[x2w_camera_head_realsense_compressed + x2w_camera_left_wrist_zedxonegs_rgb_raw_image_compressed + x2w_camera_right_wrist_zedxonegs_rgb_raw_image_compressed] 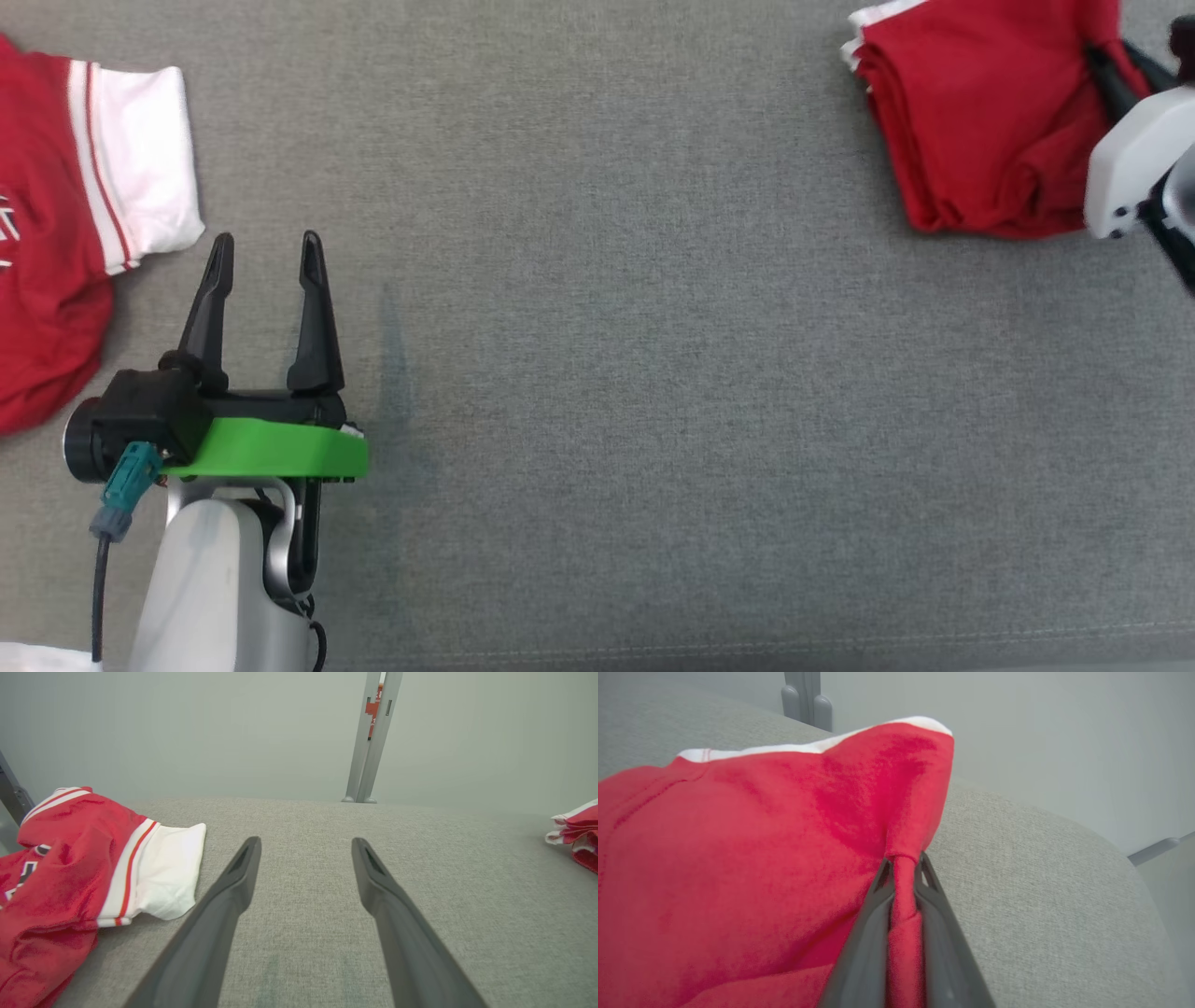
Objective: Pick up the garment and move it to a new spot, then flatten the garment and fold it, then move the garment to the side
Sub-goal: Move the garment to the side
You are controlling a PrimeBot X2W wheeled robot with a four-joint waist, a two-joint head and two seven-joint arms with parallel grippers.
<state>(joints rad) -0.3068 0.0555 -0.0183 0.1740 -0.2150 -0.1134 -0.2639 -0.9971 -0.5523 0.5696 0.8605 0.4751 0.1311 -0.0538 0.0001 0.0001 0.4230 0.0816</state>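
Right fingers pinching the folded red garment at the surface's far right corner

The right fingers [936, 933] were closed almost together on a thin fold of the folded red cotton garment with white trim [980, 112], whose bulk lay on the grey woven fabric surface [653, 373] at its far right. The left fingers [316, 317] stood fully spread, holding nothing and touching nothing, pointing away from the robot low over the near left of the surface. The right arm's white wrist housing [1134, 159] reached in from the right edge. A second crumpled red jersey with a white striped sleeve [47, 280] lay at the left, just beside the left fingers. A pale grey wall [187, 728] and a grey metal post [373, 742] stood behind.
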